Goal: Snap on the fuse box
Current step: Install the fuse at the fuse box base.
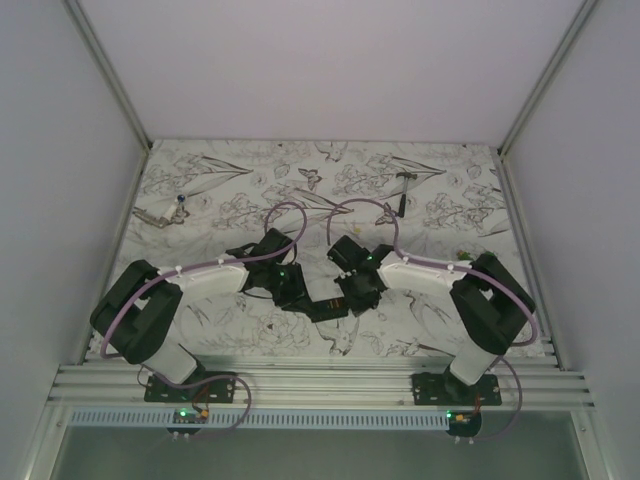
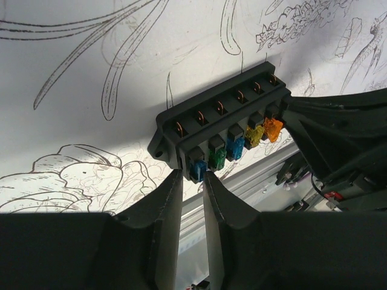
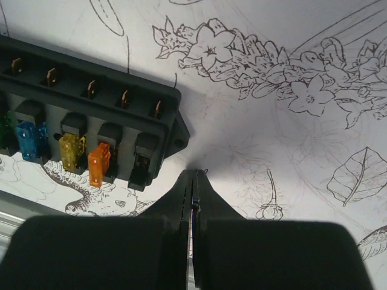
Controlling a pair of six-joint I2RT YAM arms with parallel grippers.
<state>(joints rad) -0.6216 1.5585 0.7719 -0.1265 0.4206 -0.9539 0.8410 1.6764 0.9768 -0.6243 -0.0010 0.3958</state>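
The fuse box [image 1: 322, 306] is a black rectangular block lying between my two grippers near the table's front. Its face [image 2: 224, 121] carries blue, green, blue, yellow and orange fuses in a row. My left gripper [image 2: 192, 176] is closed on its near end, one finger on each side of the end blue fuse [image 2: 198, 169]. In the right wrist view the box [image 3: 91, 115] fills the upper left, and its last slot [image 3: 145, 160] is empty. My right gripper [image 3: 193, 173] is shut with nothing in it, just below the box's corner ear. Both grippers, left [image 1: 295, 295] and right [image 1: 352, 298], show from above.
A tiny black-handled hammer [image 1: 404, 192] lies at the back right of the flower-printed mat [image 1: 200, 180]. Small pale items [image 1: 165, 212] lie at the left, and a small green object [image 1: 465, 253] at the right. An aluminium rail [image 1: 320, 385] runs along the near edge.
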